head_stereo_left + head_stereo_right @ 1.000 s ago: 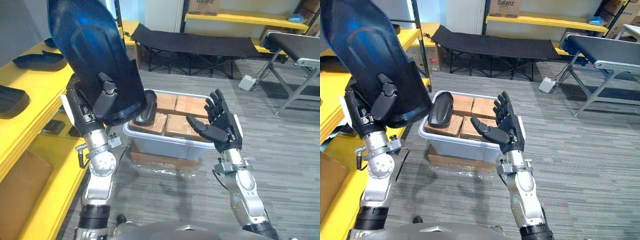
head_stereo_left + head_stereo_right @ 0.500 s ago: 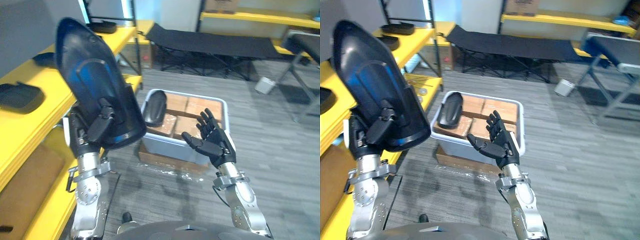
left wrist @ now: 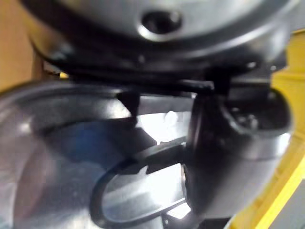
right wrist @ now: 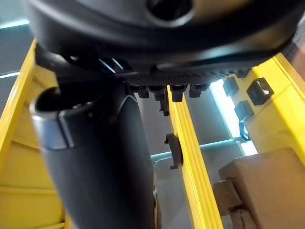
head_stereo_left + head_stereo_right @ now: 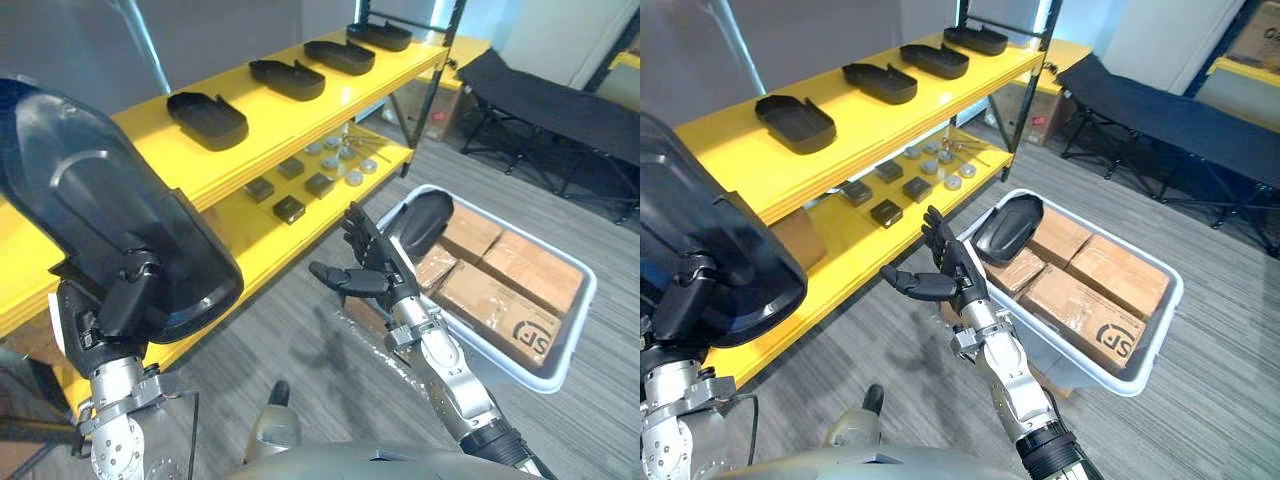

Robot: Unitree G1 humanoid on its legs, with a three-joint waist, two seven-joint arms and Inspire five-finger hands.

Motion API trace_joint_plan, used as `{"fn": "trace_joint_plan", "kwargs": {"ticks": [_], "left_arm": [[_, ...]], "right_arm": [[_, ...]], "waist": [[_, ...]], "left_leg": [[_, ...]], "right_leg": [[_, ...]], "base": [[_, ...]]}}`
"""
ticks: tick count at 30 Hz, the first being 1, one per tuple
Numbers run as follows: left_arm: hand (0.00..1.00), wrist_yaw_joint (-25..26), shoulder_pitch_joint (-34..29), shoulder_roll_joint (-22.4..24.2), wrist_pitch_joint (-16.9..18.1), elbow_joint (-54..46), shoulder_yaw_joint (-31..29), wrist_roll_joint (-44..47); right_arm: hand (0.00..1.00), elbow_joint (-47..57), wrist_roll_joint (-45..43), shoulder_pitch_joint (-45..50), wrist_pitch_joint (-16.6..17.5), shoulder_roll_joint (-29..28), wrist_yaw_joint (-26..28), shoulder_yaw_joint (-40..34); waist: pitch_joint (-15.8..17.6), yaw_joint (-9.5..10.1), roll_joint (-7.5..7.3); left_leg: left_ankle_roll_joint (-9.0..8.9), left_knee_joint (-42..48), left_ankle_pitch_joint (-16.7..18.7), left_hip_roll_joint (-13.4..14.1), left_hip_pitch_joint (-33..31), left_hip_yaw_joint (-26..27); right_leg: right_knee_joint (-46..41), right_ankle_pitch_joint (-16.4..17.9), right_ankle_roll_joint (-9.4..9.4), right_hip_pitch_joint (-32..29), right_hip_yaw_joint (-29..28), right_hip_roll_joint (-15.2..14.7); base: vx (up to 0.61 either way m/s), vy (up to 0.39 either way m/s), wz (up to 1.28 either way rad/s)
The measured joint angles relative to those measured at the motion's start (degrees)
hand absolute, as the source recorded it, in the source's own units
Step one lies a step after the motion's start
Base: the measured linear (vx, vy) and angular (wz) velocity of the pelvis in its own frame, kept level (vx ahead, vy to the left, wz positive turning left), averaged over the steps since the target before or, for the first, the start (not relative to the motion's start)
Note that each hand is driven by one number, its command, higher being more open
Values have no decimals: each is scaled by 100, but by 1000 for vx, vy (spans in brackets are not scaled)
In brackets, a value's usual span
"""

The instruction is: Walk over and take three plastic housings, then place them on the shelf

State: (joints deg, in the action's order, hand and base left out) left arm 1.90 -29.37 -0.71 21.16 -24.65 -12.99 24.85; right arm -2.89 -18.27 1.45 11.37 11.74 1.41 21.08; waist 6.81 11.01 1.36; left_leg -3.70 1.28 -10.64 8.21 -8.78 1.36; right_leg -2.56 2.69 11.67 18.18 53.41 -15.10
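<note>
My left hand (image 5: 112, 312) is shut on a large black plastic housing (image 5: 105, 225), held upright at the near left with its hollow side facing me. The left wrist view shows its glossy inside (image 3: 71, 157) against the thumb (image 3: 231, 143). My right hand (image 5: 375, 278) hangs open and holds nothing, in mid-air between the shelf and the bin. A second black housing (image 5: 420, 218) lies in the grey bin (image 5: 560, 352), at its far left end. Several black housings (image 5: 208, 118) sit in a row on the top board of the yellow shelf (image 5: 290, 125).
The bin also holds brown cardboard boxes (image 5: 500, 300). Small black blocks (image 5: 290, 208) and metal discs lie on the shelf's lower board. A black folding cot (image 5: 560, 100) stands at the far right. Grey floor lies open between shelf and bin.
The whole picture has swung left toward the yellow shelf, so the camera moved. My left hand still holds the housing and my right hand stays open.
</note>
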Motion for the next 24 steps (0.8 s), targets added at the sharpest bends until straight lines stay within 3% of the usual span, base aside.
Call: {"fn": "trace_joint_plan", "kwargs": {"ticks": [1,5,8,10,13,17,22,24], "left_arm": [[0,-72,8,0,0,0,33,3],[0,-289,23,-12,0,0,201,1],[0,-503,87,-120,0,3,230,31],[0,-635,152,-285,0,22,368,24],[0,-884,178,-409,78,43,511,13],[0,-972,187,-447,150,97,526,20],[0,-1140,268,-454,151,175,510,167],[0,-1314,303,-452,150,178,394,257]], "right_arm": [[100,0,2,20,-7,0,-15,1],[100,-23,-2,142,-9,111,211,-21],[100,-22,-4,267,0,146,358,-42],[100,-22,-8,318,24,179,382,-79],[100,-23,-8,314,26,206,583,-95],[100,-22,-8,313,47,212,848,-82],[100,-22,-14,306,120,256,925,-174],[100,-21,-9,296,182,155,865,-245]], "waist": [[16,-40,22],[97,-44,138],[116,-194,95],[117,-224,102],[227,-166,206],[267,-179,236],[296,-172,184],[367,-176,41]], "left_leg": [[90,-30,-51,3,-32,100],[91,-144,-208,-30,-31,160],[156,-168,-258,-206,-46,-28],[226,-263,-349,-302,-62,-83],[251,-287,-445,-324,-94,-77],[256,-278,-441,-353,-95,-51],[224,-126,-403,-411,-293,50],[289,-2,-342,-537,-388,140]], "right_leg": [[-49,26,27,-1,51,-2],[-373,205,41,-55,27,-111],[-867,737,-10,-285,-808,-132],[-1128,943,-35,-383,-985,-191],[-1280,996,-44,-423,-973,-237],[-1335,1037,-6,-429,-983,-277],[-1324,1093,23,-383,-812,-281],[-1337,1226,20,-299,-779,-338]], "base": [[-113,68,67],[-96,78,25],[-105,38,41],[-116,4,54],[-87,0,20],[-39,2,4],[-11,7,26],[39,29,63]]}}
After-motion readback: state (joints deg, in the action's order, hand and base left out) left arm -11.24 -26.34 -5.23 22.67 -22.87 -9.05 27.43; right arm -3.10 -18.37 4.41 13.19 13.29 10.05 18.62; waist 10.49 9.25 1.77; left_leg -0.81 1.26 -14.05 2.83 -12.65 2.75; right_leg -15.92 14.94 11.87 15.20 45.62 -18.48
